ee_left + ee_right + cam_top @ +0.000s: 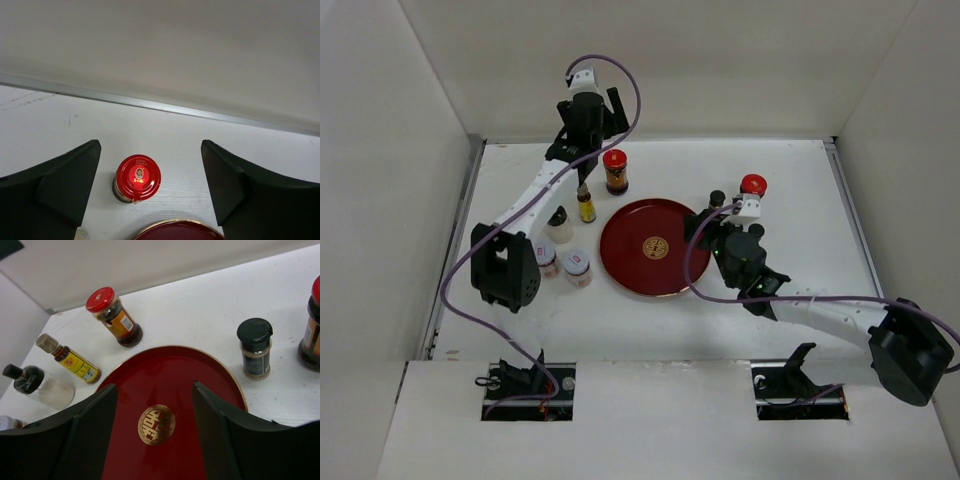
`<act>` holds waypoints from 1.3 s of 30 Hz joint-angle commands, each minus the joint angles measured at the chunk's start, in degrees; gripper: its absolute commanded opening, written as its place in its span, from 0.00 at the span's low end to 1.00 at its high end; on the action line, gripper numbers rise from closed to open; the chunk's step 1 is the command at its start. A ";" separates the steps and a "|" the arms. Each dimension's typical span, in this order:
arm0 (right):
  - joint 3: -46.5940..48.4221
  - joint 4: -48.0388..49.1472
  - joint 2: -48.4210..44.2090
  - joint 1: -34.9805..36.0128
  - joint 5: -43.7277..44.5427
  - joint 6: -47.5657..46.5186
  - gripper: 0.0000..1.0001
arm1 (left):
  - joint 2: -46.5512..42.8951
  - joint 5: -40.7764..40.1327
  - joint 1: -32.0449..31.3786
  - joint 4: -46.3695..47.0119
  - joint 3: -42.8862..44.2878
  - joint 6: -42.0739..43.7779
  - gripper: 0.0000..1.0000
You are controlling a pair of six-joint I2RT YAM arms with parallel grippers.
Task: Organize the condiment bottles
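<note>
Starting at the left of the white table (790, 300), a white-lidded jar (547, 258) and a second white-lidded jar (578, 267) stand just beside each other, at about 9 o'clock from the round red tray (625, 265); the first is close against the left arm's dark elbow. A clear bottle (560, 226) with a black cap stands near them, toward 10 o'clock from the tray; a slim yellow-labelled bottle (586, 206) stands upright just to its right, also at about 10 o'clock. At 11 o'clock from the tray, near the rim but apart from it, stands a red-capped jar (615, 171); the left pincer (150, 150) hangs above this jar with its jaws wide and nothing between them; the left wrist view looks down on the red lid in the gap, clear of both fingers (75, 180). The tray lies at mid-table with a gold emblem at its centre; the right pincer (154, 390) hovers over it, jaws fairly wide, gripping nothing; the emblem shows in the gap. At 2 o'clock from the tray a small black-capped jar (717, 199) stands just off the rim; farther out along the same 2 o'clock line stands a second red-capped jar (752, 184), near the black-capped one but not touching it.
</note>
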 commanded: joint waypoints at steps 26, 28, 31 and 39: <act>0.67 1.68 2.82 -1.95 -4.14 1.89 0.86 | 15.51 3.21 -0.96 -11.20 7.23 5.56 0.88; 0.67 1.68 2.64 -2.04 -4.14 1.90 0.86 | 15.51 2.94 -1.05 -11.37 6.62 5.65 0.87; 0.67 1.68 2.20 -1.77 -3.97 1.46 0.86 | 16.47 3.21 -0.96 -11.37 7.23 5.21 0.82; 0.06 1.68 0.89 -2.30 -3.88 1.72 0.86 | 17.62 2.94 -1.22 -11.81 9.60 5.74 0.49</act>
